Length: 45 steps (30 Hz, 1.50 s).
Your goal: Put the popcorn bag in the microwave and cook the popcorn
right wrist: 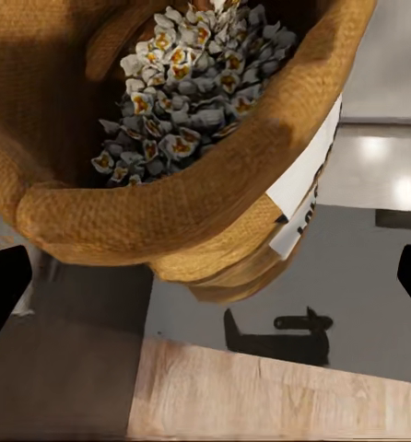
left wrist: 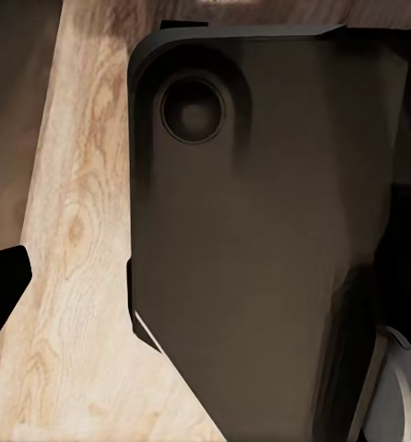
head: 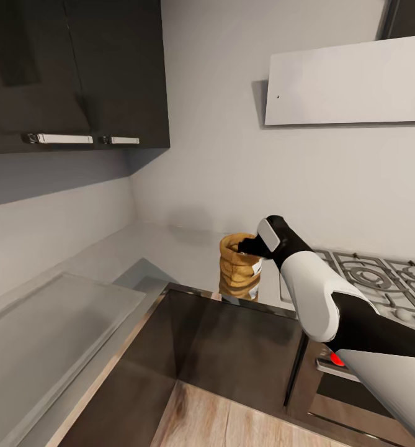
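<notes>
so, going from the left side: the grey countertop (head: 176, 248) runs into the corner under dark wall cabinets (head: 77, 74), and the popcorn bag (head: 238, 270) stands upright on it, near its front edge and just beside the gas hob (head: 368, 279). by my judgement the task is at the picking step — the bag is on the worktop, not in the microwave, so carrying it there, closing the door and heating are left. in the right wrist view the popcorn (right wrist: 192, 83) lies as a heap inside the sack, whitish pieces with yellow centres; they look already puffed, so i cannot say surely if heating is needed or was done.

now the pose. the left gripper (left wrist: 205, 304) hangs low beside the robot's dark body, over a wooden floor (left wrist: 76, 230). one dark finger (left wrist: 3, 285) is seen at the edge of its view, the other is lost against the dark body, so i cannot tell if this claw is released or clenched.

the right arm is stretched forward and its right gripper (head: 247, 248) is at the rolled rim of the bag, on the side toward the hob. its jaws are spread wide — the two tips sit at the opposite edges of the wrist view with the bag between them, and they are not pressing it as far as i see.
</notes>
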Available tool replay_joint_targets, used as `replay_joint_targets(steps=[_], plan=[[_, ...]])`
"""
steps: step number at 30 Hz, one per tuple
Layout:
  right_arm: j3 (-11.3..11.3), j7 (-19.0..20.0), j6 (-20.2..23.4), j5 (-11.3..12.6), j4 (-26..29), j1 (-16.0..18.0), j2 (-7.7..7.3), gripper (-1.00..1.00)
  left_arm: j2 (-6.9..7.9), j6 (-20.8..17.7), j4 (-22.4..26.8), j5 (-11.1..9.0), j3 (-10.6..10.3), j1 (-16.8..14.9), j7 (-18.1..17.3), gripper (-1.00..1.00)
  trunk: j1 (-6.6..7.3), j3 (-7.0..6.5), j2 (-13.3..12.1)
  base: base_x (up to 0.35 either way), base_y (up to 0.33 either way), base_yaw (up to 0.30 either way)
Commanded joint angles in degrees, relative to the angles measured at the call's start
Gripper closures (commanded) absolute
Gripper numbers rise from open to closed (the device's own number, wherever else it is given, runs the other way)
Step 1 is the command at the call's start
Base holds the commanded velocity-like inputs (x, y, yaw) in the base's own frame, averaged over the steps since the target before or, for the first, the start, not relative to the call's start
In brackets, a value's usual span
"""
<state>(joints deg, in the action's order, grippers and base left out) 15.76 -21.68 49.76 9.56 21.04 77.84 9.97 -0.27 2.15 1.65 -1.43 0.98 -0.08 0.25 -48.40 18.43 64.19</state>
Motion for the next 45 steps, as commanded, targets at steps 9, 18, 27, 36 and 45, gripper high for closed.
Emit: replay_joint_targets(steps=[9,18,27,36,45], plan=[[2.32,-0.59,-3.71,5.41,-1.48,0.03,0.03,-1.0,0.01,0.14,0.0,-0.15,0.08,-0.01,0.01,-1.0,0.0,0.06,0.04,0.0,0.0,0.0],[3.04,-3.59,-12.67,5.8,-6.09,0.03,0.03,-1.0,0.01,0.14,0.01,-0.15,0.08,-0.01,0.02,-1.0,0.0,0.06,0.04,0.0,0.0,0.0],[8.93,-6.24,-15.29,7.91,-6.45,0.03,0.03,-1.0,0.01,0.14,0.02,-0.15,0.08,-0.01,0.03,-1.0,0.0,0.06,0.04,0.0,0.0,0.0],[11.21,-8.47,-23.0,8.01,-7.3,0.01,0.03,-1.0,0.01,0.14,0.01,-0.15,0.09,-0.01,0.02,-1.0,0.0,0.06,0.04,0.0,0.0,0.0],[10.52,-9.06,-21.78,6.71,-7.32,-0.06,0.03,-1.0,0.01,0.14,0.02,-0.15,0.16,-0.01,0.06,-1.0,0.0,0.06,0.04,0.0,0.0,0.0]])
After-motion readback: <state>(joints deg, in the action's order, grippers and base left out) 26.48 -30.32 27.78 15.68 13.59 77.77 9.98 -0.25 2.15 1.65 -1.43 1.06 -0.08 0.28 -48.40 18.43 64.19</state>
